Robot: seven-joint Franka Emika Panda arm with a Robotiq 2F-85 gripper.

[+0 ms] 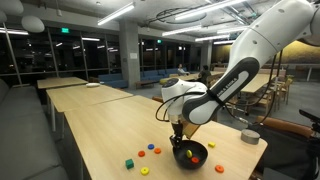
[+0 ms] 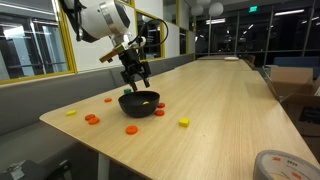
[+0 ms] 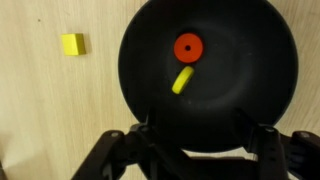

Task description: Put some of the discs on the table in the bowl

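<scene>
The black bowl (image 3: 250, 60) sits on the pale wood table (image 2: 220, 110) and fills most of the wrist view. In it lie a red disc (image 3: 187, 47) and a yellow piece (image 3: 182, 80). My gripper (image 3: 197, 135) hangs just above the bowl, open and empty, with its fingers spread over the near rim. Both exterior views show the gripper (image 1: 181, 140) (image 2: 137, 80) over the bowl (image 1: 198, 158) (image 2: 138, 108). Loose discs lie around the bowl: orange (image 2: 90, 119), red (image 2: 129, 129), yellow (image 2: 71, 113), blue (image 1: 141, 153).
A small yellow block (image 3: 72, 44) lies on the table beside the bowl. A green cube (image 1: 129, 162) sits near the table end. A tape roll (image 2: 282, 165) lies by the table edge. More tables (image 1: 70, 85) stand behind.
</scene>
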